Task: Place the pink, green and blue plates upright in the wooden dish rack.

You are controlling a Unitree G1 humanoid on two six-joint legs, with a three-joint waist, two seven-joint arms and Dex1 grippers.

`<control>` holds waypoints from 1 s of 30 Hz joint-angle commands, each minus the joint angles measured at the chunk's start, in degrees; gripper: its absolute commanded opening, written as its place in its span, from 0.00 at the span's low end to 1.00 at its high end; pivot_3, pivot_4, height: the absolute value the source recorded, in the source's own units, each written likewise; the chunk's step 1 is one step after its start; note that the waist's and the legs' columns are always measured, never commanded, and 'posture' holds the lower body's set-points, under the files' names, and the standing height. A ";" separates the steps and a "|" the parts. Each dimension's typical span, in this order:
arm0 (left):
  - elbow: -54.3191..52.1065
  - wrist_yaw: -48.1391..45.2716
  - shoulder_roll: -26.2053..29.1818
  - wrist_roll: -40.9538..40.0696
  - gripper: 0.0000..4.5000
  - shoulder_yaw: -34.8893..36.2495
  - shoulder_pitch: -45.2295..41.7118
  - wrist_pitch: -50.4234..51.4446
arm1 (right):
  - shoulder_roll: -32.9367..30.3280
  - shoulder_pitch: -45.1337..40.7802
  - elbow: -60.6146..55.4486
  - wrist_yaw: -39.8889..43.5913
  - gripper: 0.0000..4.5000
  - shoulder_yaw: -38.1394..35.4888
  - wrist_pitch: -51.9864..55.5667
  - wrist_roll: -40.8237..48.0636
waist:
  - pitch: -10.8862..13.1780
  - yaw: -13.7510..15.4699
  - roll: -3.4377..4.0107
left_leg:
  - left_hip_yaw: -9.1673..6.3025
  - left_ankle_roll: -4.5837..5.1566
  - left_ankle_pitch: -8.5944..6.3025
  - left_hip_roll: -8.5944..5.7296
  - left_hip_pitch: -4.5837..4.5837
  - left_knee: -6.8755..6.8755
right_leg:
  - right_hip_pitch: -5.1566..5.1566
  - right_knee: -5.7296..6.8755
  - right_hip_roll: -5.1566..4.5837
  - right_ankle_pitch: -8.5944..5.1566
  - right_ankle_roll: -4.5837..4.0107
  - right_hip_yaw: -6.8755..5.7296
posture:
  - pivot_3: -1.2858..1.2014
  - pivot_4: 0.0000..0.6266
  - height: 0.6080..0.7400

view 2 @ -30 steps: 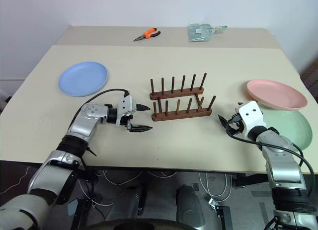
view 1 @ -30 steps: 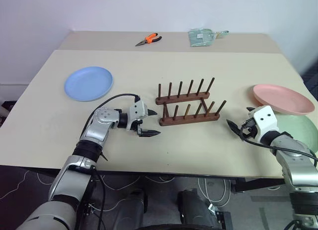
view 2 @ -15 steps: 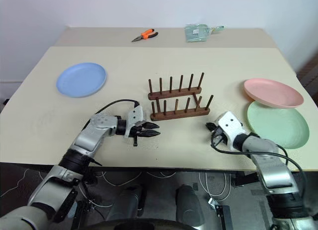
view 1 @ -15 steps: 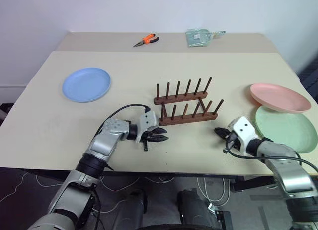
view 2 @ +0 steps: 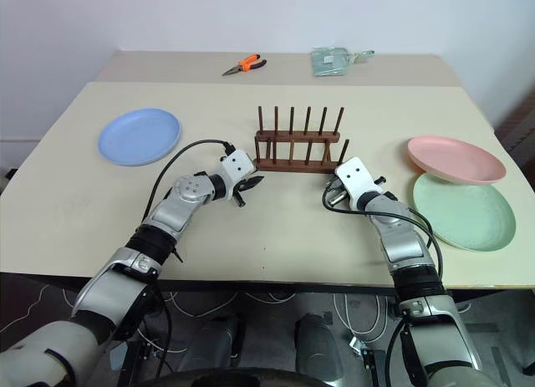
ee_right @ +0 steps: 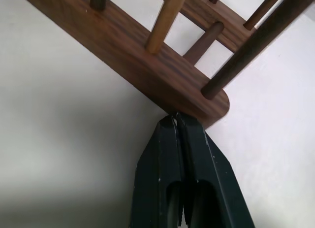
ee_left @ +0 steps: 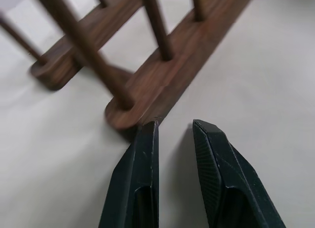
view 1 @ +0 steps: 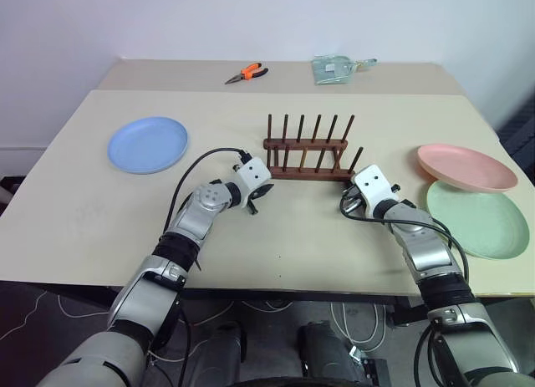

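Observation:
The wooden dish rack (view 1: 305, 168) stands mid-table with no plate in it. My left gripper (view 1: 254, 205) is at the rack's left end; its fingertips (ee_left: 149, 129) are a narrow gap apart with nothing between them, one touching the near rail's end (ee_left: 129, 114). My right gripper (view 1: 344, 205) is shut and its tip rests against the rack's right end (ee_right: 206, 102). The blue plate (view 1: 148, 144) lies flat at the far left. The pink plate (view 1: 465, 166) and the green plate (view 1: 481, 220) lie at the right, the pink one's edge over the green.
Orange-handled pliers (view 1: 247, 71) and a pale green packet (view 1: 336, 65) lie on the rear table section. The table's front edge runs close below both arms.
Both grippers have closed from wide open and moved inward to the rack's two ends. The rack now stands farther back and squarer to the table edge.

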 commanded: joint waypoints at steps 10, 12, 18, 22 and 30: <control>-21.99 -9.97 1.27 -9.70 0.23 4.46 7.75 -4.01 | -24.11 13.81 -19.32 8.98 0.73 -13.63 -4.21 -1.17 | 0.13 0.28 0.14 | 0.05 0.03 -0.01 -0.06 -0.89 0.00 | -0.90 0.09 -0.07 -0.02 0.06 0.07 | 0.52 0.24 1.00; -26.24 -12.59 1.44 -11.95 0.23 4.41 8.06 -2.24 | -27.34 14.16 -18.64 8.46 0.73 -14.52 -4.90 -3.29 | 0.13 0.25 0.12 | 0.03 0.01 0.01 -0.04 -1.06 0.07 | -1.05 0.09 -0.04 0.01 0.02 0.05 | 0.52 0.24 1.00; -35.86 -18.80 4.14 -12.52 0.23 1.21 9.14 -0.09 | -34.72 14.93 -11.31 5.99 0.73 -9.99 -6.07 -14.00 | 0.13 0.36 0.13 | 0.09 0.02 0.00 -0.04 -1.08 0.08 | -1.03 0.03 -0.04 0.00 0.01 0.06 | 0.52 0.24 1.00; -41.09 -18.83 3.69 -13.85 0.23 0.87 10.22 2.60 | -34.38 10.78 -0.77 -0.57 0.73 -5.06 -9.93 -20.41 | 0.14 0.33 0.13 | 0.12 0.02 0.01 -0.05 -1.09 0.09 | -1.02 -0.01 -0.06 -0.01 -0.01 0.07 | 0.52 0.24 1.00; -43.97 -15.71 3.64 -12.82 0.23 1.48 14.07 5.56 | -32.68 5.54 8.35 -7.09 0.01 -0.27 -15.05 -24.85 | 0.15 0.15 0.19 | 0.21 0.03 0.01 -0.04 -1.06 0.08 | -1.04 0.02 -0.06 -0.01 -0.01 0.14 | 0.52 0.24 1.00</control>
